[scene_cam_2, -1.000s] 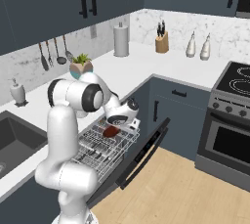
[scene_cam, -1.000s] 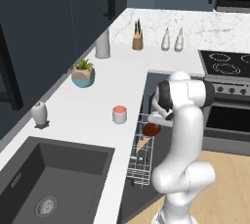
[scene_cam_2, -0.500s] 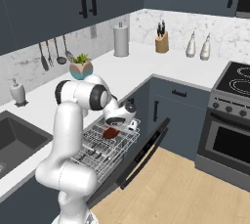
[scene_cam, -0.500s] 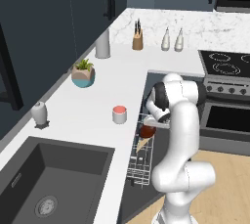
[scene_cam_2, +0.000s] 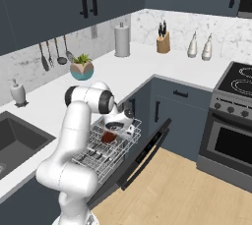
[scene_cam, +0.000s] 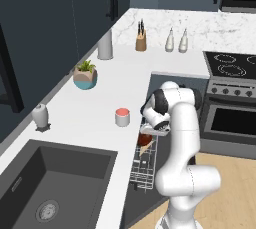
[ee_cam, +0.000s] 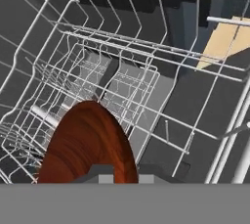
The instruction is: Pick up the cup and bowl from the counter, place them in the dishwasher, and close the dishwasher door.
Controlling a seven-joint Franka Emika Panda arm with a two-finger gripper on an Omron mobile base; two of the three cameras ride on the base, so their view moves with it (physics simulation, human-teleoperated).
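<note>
My gripper [scene_cam: 149, 134] is shut on the rim of the reddish-brown bowl [scene_cam: 144, 140], which it holds low over the white wire rack [scene_cam: 143, 169] of the open dishwasher. From the right, the bowl [scene_cam_2: 108, 136] hangs just inside the rack [scene_cam_2: 96, 160], with the gripper [scene_cam_2: 118, 128] above it. The dishwasher door [scene_cam_2: 145, 153] hangs open, tilted down toward the floor. The hand view has the bowl [ee_cam: 86, 145] on edge between the fingertips [ee_cam: 100, 173], rack wires [ee_cam: 122, 71] close beneath. The cup [scene_cam: 122, 117], its inside salmon-red, stands on the white counter [scene_cam: 100, 103] left of the arm.
A teal-and-beige plant pot [scene_cam: 85, 76], a grey canister [scene_cam: 105, 46], a knife block [scene_cam: 141, 41] and two bottles [scene_cam: 176, 41] stand along the counter. A small white vase [scene_cam: 40, 116] is near the dark sink [scene_cam: 47, 185]. The silver oven [scene_cam: 231, 110] is on the right.
The arm has lowered the bowl and drawn it slightly leftward, down into the rack. The cup has not moved.
</note>
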